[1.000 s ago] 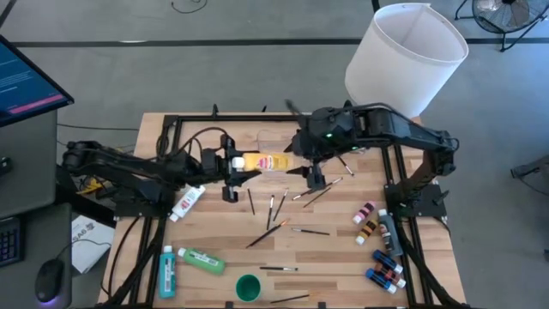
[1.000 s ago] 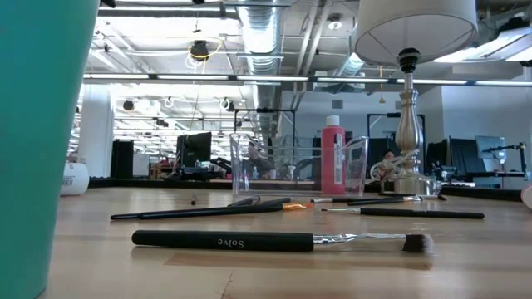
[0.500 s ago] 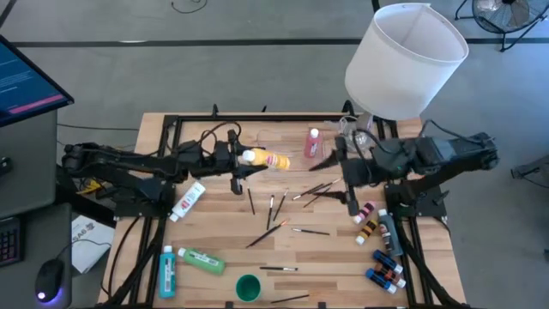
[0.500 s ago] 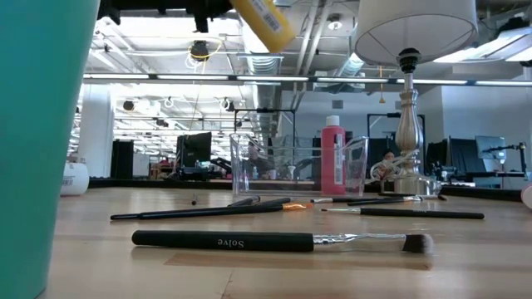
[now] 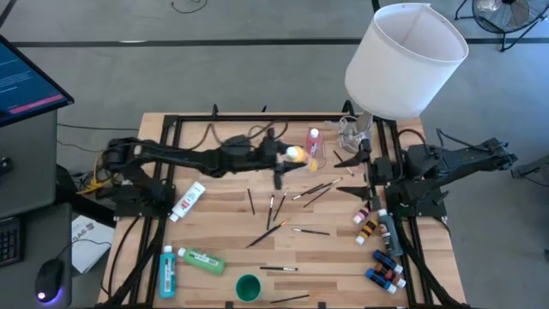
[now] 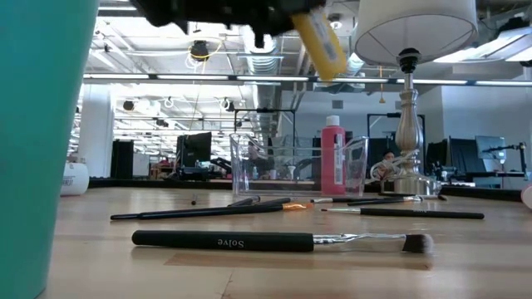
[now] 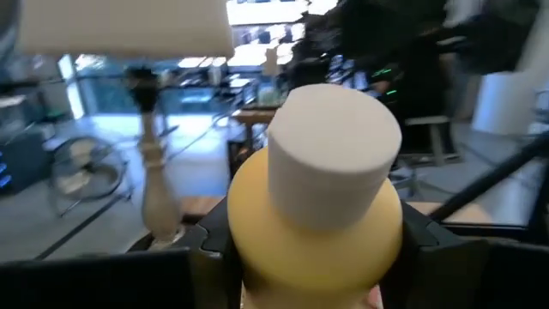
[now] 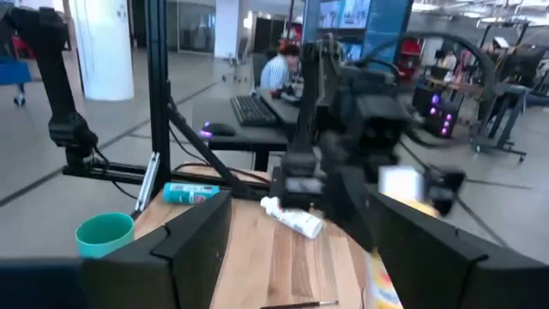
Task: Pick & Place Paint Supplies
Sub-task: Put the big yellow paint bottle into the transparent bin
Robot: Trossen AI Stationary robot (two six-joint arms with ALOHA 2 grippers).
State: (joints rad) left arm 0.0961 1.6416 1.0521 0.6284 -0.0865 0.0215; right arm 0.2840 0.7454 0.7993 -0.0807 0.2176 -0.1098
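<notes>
Left gripper [image 5: 287, 157] fingers pinching yellow paint bottle [image 7: 314, 206] by body, white cap jutting beyond fingertips, lifted above table near clear tray [image 6: 298, 164]. Right gripper [image 5: 358, 160] fingers spread, empty, beside tray.

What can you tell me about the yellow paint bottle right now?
The yellow paint bottle is a small plastic bottle with a round white cap and a printed label. The left gripper is shut on its body, one dark finger on each side. In the low view it hangs tilted, well above the table, touching nothing else. From above it sits over the clear plastic tray, where the red paint bottle stands.
</notes>
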